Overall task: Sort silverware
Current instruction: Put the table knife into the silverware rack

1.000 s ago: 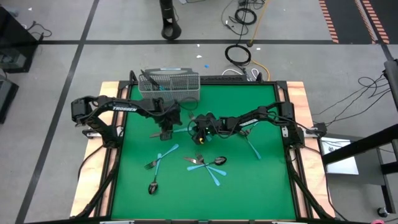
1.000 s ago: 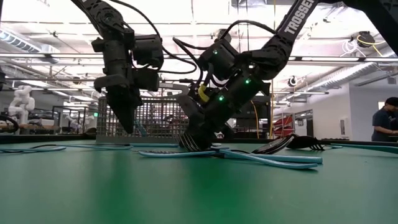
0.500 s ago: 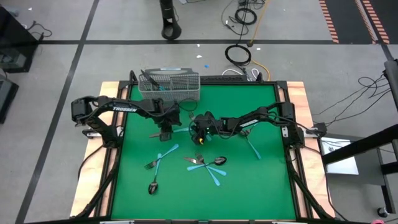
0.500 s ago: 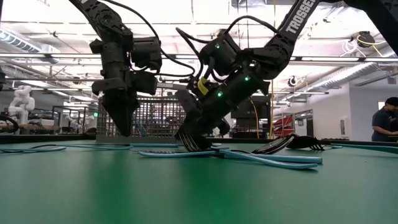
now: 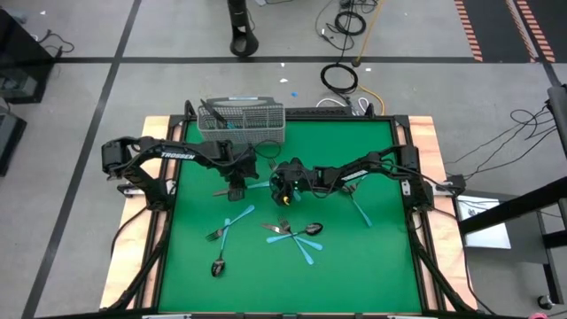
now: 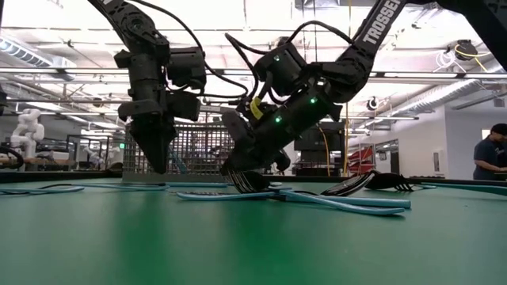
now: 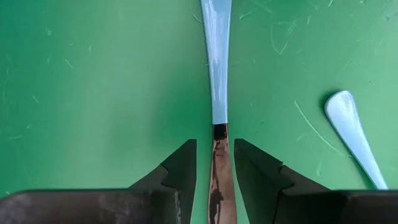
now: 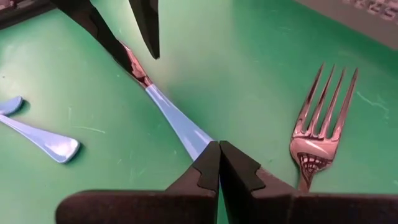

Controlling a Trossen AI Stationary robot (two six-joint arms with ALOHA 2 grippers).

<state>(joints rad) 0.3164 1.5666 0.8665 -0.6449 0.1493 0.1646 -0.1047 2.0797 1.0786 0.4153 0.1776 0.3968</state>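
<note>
A piece of silverware with a light blue handle (image 7: pixel 216 56) and a metal neck (image 7: pixel 217 168) lies across the green mat between my two grippers. My left gripper (image 7: pixel 215 165) stands open, one finger on each side of the neck, with a thin gap on both sides. The head sticks out past it. My right gripper (image 8: pixel 219 155) is shut at the handle's free end. In the high view the left gripper (image 5: pixel 236 189) and right gripper (image 5: pixel 278 185) are close together at mid-table. A metal fork (image 8: pixel 317 143) lies beside the right gripper. My right gripper is over the blue handle's free end (image 8: pixel 200 140), which passes beneath its shut, empty fingertips. The fingers slant down from the table's right, lying roughly along the handle. The rest of the piece lies on the mat.
A grey wire-mesh basket (image 5: pixel 241 120) stands at the far edge behind the left arm. More forks and spoons lie nearer the front: a crossed cluster (image 5: pixel 294 232), a blue-handled pair (image 5: pixel 228 226), a dark spoon (image 5: pixel 218 265), and a blue fork (image 5: pixel 359 206) at the right.
My left gripper has opened, staying over the metal neck. My right gripper, still shut, has shifted slightly toward the table's left and tipped a little.
</note>
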